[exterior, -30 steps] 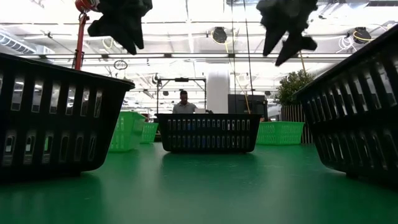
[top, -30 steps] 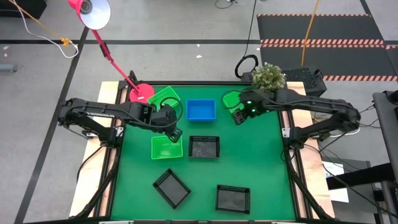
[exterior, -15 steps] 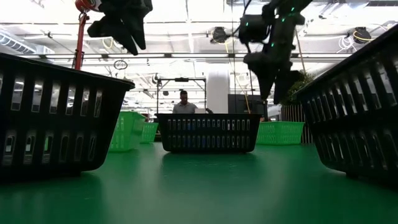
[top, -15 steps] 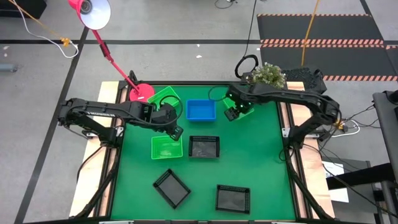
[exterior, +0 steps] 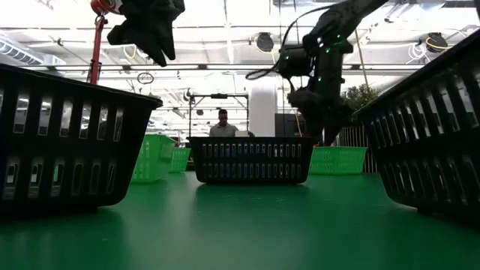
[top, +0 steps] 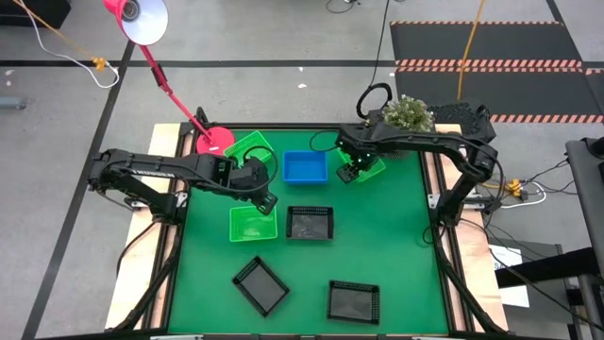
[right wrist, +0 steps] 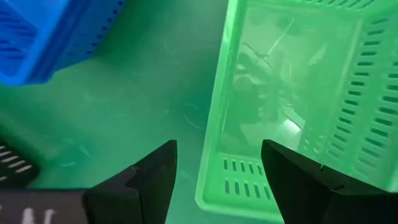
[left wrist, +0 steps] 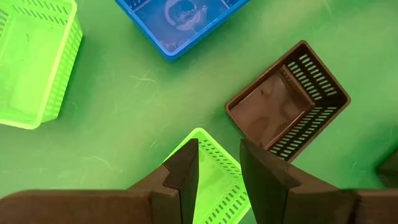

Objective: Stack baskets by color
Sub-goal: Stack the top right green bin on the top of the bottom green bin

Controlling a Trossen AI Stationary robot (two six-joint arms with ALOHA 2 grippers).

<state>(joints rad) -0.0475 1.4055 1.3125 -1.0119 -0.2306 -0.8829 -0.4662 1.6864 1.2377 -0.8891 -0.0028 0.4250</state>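
While the right claw (right wrist: 217, 165) gapes empty, its bright green basket (right wrist: 298, 93) shows slotted, glossy translucent walls.

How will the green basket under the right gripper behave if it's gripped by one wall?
The green basket under the open right gripper is probably light: thin slotted plastic walls. A one-wall grip will likely tilt it, since it is shallow and wide. Its glossy floor and the smooth mat suggest it slides easily if nudged.
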